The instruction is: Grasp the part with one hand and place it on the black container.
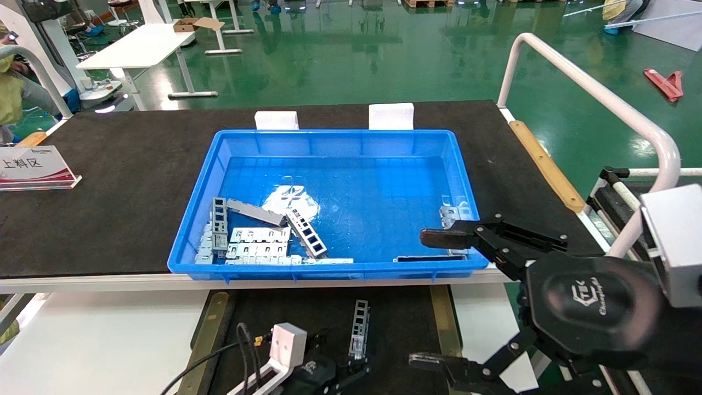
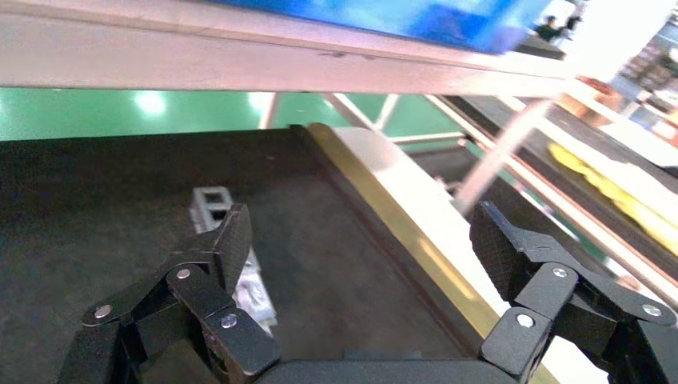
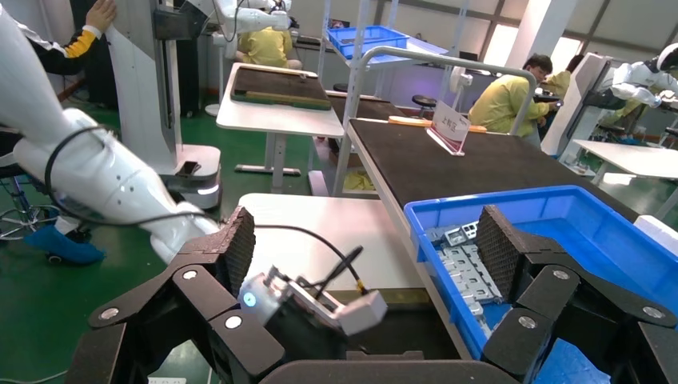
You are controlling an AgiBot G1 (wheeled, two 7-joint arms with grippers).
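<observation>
Silver ladder-like part [image 1: 360,329] lies on matte black container [image 1: 400,318], left gripper [image 2: 360,256] spread.

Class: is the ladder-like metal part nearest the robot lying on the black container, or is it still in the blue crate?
On the black container. The part lies flat between its brass edge strips, outside the blue crate, beside the open left claw.

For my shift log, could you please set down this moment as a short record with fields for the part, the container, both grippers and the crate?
part: lying on the black container, a slim silver channel strip with cut-out windows
left gripper: low over the container, jaws open, one finger beside the part
right gripper: jaws open and empty, at the near right corner of the blue crate
crate contents: more silver parts heaped at its near left
task state: part appears placed
</observation>
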